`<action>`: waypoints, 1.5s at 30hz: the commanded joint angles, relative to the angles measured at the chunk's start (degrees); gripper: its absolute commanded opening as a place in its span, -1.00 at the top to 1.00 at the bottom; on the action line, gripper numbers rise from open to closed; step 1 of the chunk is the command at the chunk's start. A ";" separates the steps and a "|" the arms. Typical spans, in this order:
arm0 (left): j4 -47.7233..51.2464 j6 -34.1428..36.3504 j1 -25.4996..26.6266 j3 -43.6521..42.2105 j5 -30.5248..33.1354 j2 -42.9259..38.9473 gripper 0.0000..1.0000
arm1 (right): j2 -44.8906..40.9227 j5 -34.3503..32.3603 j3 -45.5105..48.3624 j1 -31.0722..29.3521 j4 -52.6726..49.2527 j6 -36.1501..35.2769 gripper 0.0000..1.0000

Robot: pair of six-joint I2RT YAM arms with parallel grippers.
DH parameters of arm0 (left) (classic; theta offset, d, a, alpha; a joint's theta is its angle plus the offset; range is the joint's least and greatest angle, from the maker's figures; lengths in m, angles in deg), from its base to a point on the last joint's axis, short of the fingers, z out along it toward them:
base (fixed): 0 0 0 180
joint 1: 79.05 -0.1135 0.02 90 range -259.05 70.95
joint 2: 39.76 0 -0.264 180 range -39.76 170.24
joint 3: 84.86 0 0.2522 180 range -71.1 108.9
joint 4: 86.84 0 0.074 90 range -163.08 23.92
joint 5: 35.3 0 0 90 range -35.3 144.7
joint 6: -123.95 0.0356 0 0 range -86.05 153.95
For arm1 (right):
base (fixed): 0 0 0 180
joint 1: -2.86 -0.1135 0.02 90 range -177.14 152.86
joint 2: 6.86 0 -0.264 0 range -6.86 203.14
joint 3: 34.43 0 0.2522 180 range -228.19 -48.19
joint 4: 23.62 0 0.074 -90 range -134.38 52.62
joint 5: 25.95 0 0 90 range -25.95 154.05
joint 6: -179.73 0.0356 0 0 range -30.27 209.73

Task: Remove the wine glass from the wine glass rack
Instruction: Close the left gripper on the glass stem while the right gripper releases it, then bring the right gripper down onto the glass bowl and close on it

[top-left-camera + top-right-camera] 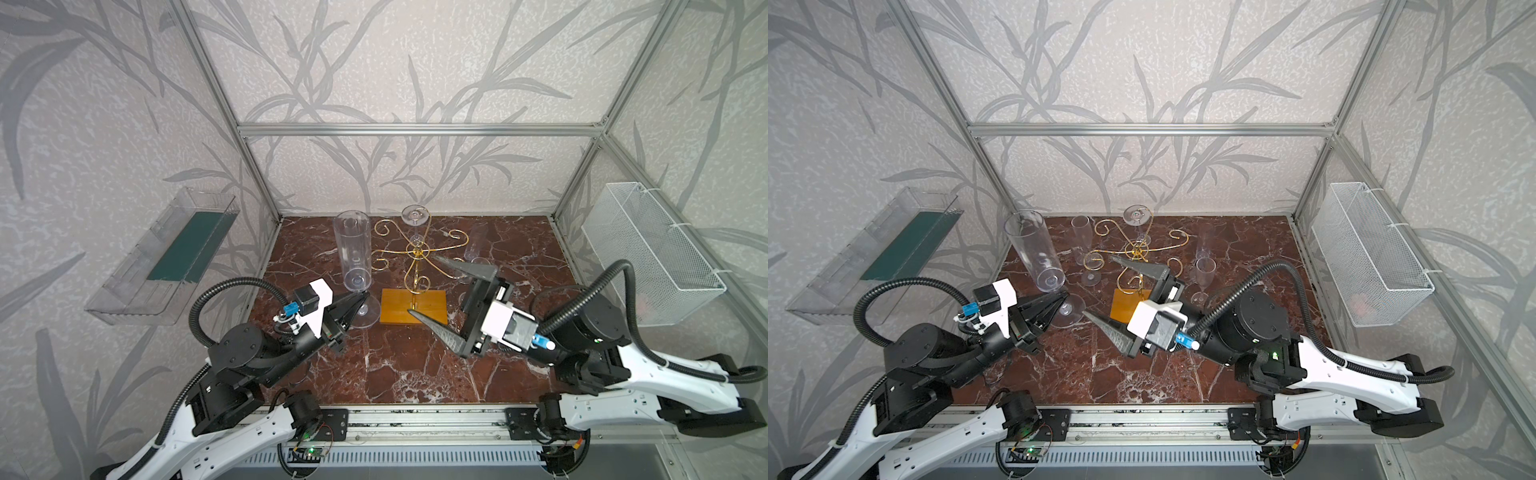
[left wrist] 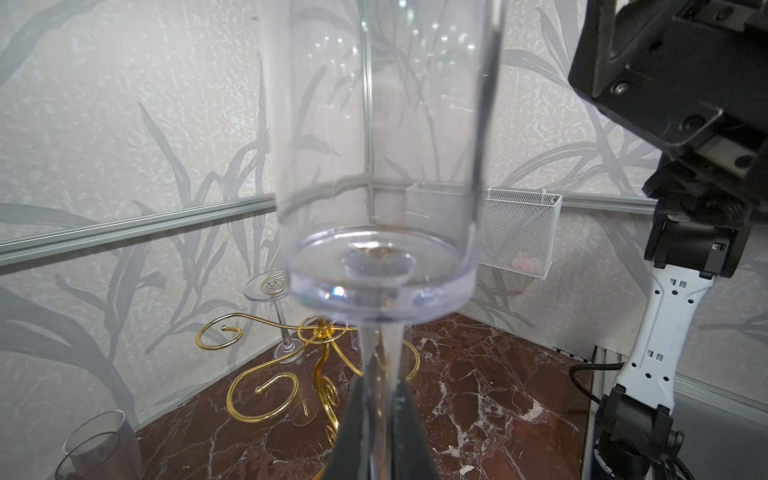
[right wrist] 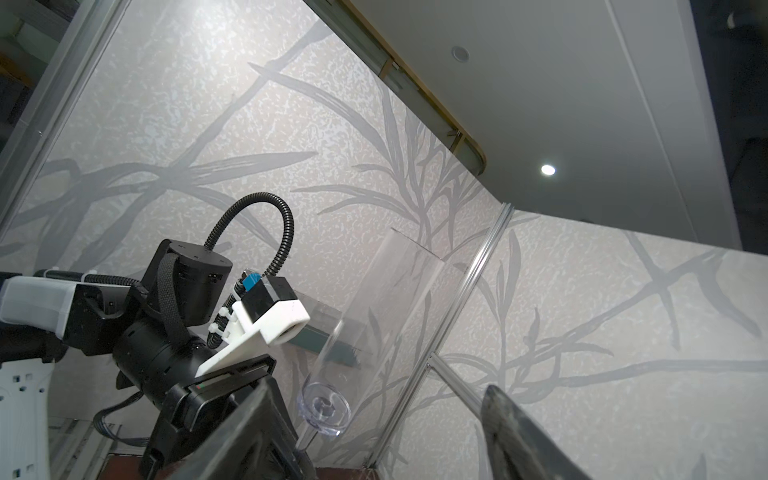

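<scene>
Nearest the camera, on the left, the left gripper is seen with its fingers clamped together on the thin stem of the wine glass. The glass is held nearly upright, clear of the wine glass rack and just beside its wooden base. Whether its foot is rested on the counter cannot be told. At the back of the rack a second glass is hung upside down. Across the rack's front scrolls, as seen from above, the right gripper is held with its fingers wide apart and nothing between them. Further right, flutes are stood on the counter.

A slip is judged the main risk: the tall bowl is carried on a narrow pinch and could be swung over. The wire scrolls could also be snagged by the spread right fingers, so that the rack is tipped or the hung glass shaken loose.
</scene>
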 commanded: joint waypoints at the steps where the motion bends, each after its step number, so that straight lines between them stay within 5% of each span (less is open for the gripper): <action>1: 0.26 2.22 0.14 -0.78 0.65 -0.48 1.00 | 2.36 1.14 -4.41 0.61 -4.64 10.24 -0.58; 18: 1.30 4.06 0.14 -2.19 -0.89 0.11 1.00 | 13.57 13.65 -14.54 11.11 -7.00 34.90 -0.61; 26: 1.14 4.33 0.14 -2.67 -0.98 0.00 1.00 | 16.69 14.43 -15.52 11.43 -4.75 38.09 -0.58; 42: 1.47 4.95 0.14 -2.95 -1.06 0.56 1.00 | 17.94 15.62 -15.77 11.79 -3.38 39.85 0.26; 45: 1.26 4.95 0.10 -2.99 -0.76 0.24 0.71 | 17.69 15.62 -15.23 11.77 -3.24 39.01 0.30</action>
